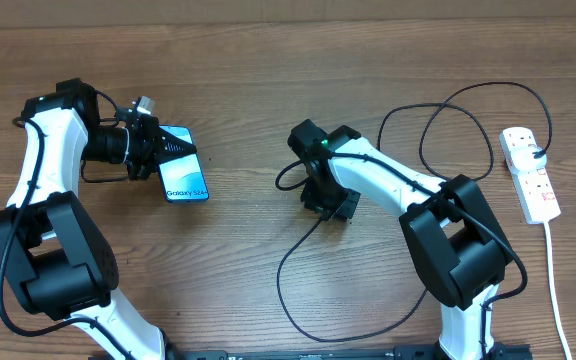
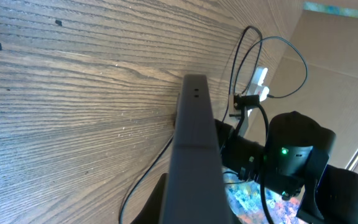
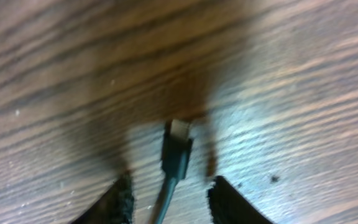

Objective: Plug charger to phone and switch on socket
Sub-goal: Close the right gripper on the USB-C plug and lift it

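Your right claw (image 3: 171, 186) stands open astride the long thin black charger cable (image 3: 174, 163), its connector tip (image 3: 180, 129) flat on the brown wooden table (image 3: 291, 74), well right of the slim teal-screened smartphone (image 1: 184, 168). Your left claw (image 1: 158, 148) clamps that phone's edge. Close off-centre and you may pinch cord, not tip, twisting it. Overhead and the left wrist show the white power strip (image 1: 530, 172), farther right; only the right wrist shows the tip.

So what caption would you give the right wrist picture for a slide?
Charger connector tip lying on the wooden table, framed between the open fingers of the right gripper.
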